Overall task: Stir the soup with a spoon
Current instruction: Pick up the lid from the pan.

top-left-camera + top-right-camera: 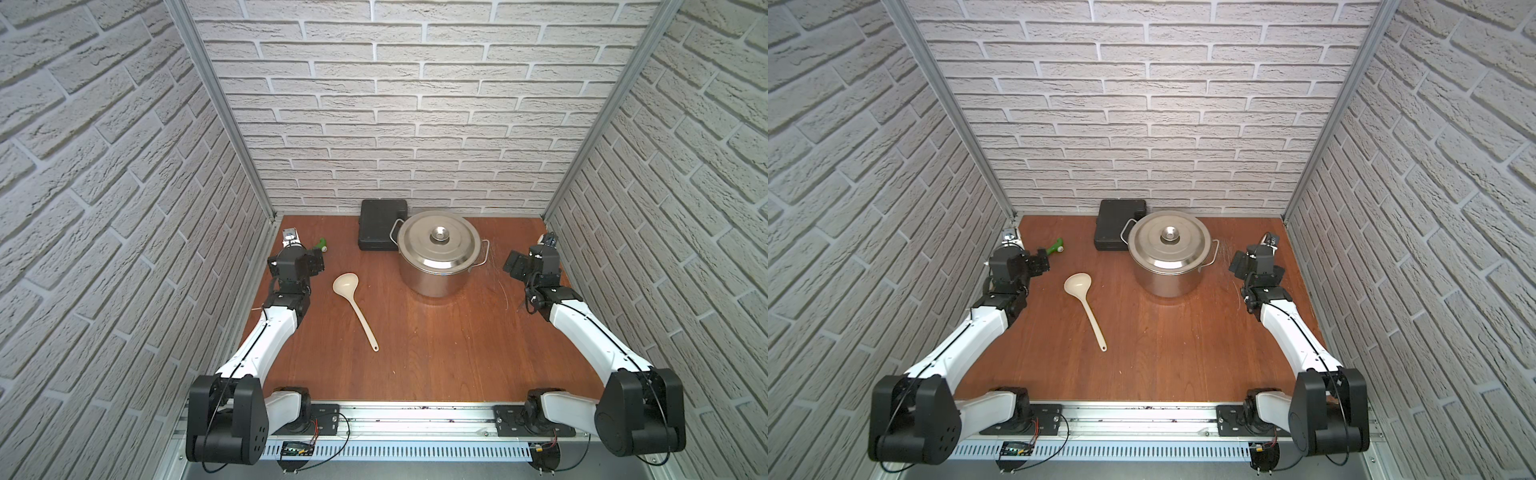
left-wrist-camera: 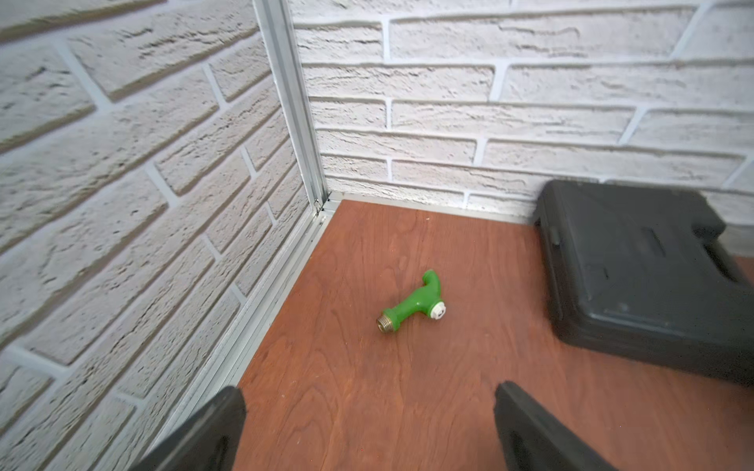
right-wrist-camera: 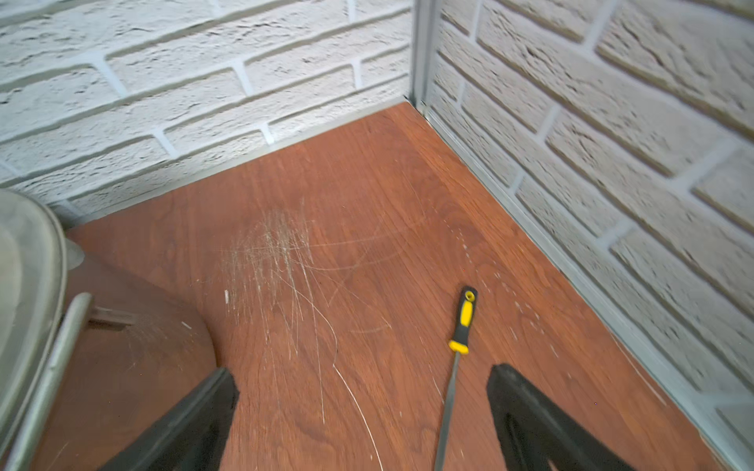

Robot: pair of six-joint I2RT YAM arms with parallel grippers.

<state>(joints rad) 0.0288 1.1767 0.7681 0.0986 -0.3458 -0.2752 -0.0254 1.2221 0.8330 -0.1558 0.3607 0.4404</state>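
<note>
The steel stockpot (image 1: 432,278) (image 1: 1167,282) that stands for the soup is at the back middle of the wooden table, with its knobbed lid (image 1: 436,245) on, so its inside is hidden. The spoon, a cream ladle (image 1: 358,311) (image 1: 1089,311), lies flat left of the pot, bowl towards the back. My left gripper (image 1: 318,262) (image 2: 369,401) hovers open and empty near the left wall, behind the ladle's bowl. My right gripper (image 1: 513,266) (image 3: 361,383) is open and empty to the right of the pot, whose lid rim (image 3: 28,277) shows in the right wrist view.
A small green tap (image 1: 321,245) (image 2: 412,304) lies beyond the left gripper. A black case (image 1: 380,224) (image 2: 636,277) sits against the back wall, touching the pot's left. A yellow-and-black handled file (image 3: 460,346) lies by the right wall. Brick-pattern walls enclose three sides.
</note>
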